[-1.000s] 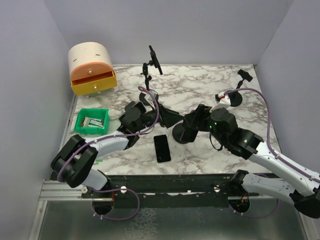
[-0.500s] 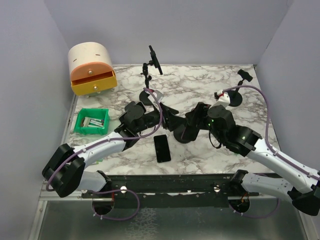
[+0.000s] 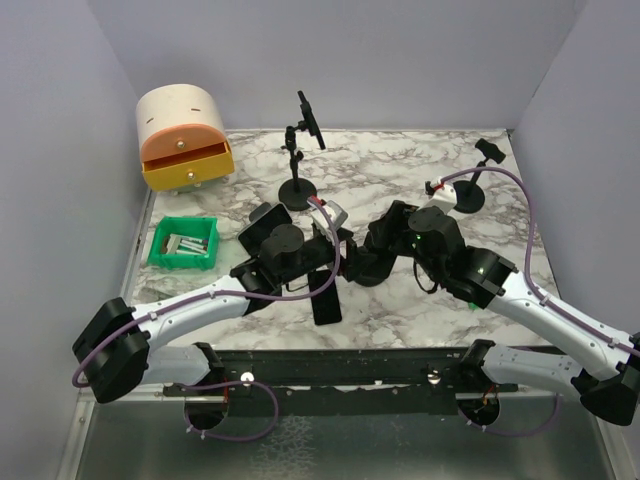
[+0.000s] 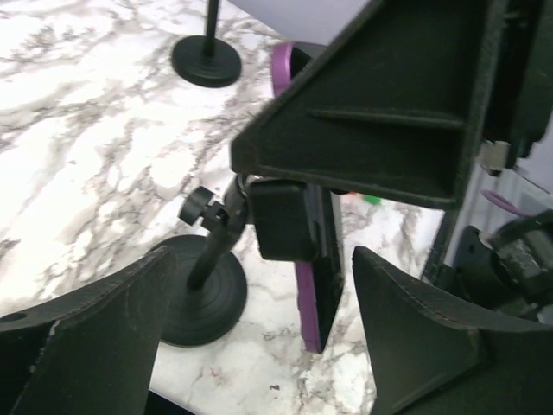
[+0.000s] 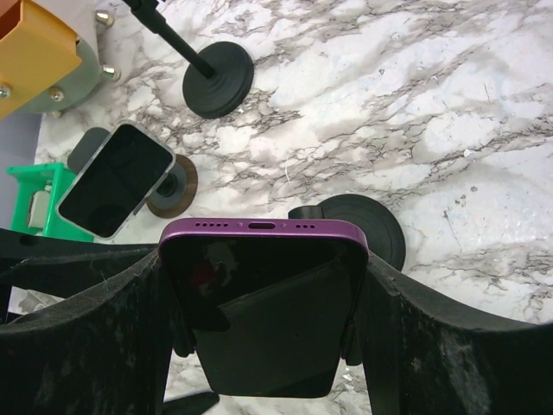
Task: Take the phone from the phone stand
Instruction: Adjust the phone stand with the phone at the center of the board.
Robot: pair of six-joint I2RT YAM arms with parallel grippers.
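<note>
The purple phone sits upright in the black phone stand, clamped by its holder. The stand's neck rises from a round base. My right gripper is shut on the phone, one finger against each long edge. In the left wrist view the phone's edge shows side-on. My left gripper is open wide, its fingers straddling the stand's neck and the phone without touching them. In the top view both grippers hide the phone.
A black phone lies flat near the front edge. A silver-edged phone rests on a small round puck. Two more stands stand behind. A drawer box and green bin sit at left.
My left gripper has opened wider and moved slightly nearer, up to the stand. The right gripper has kept its grip and hardly moved.
</note>
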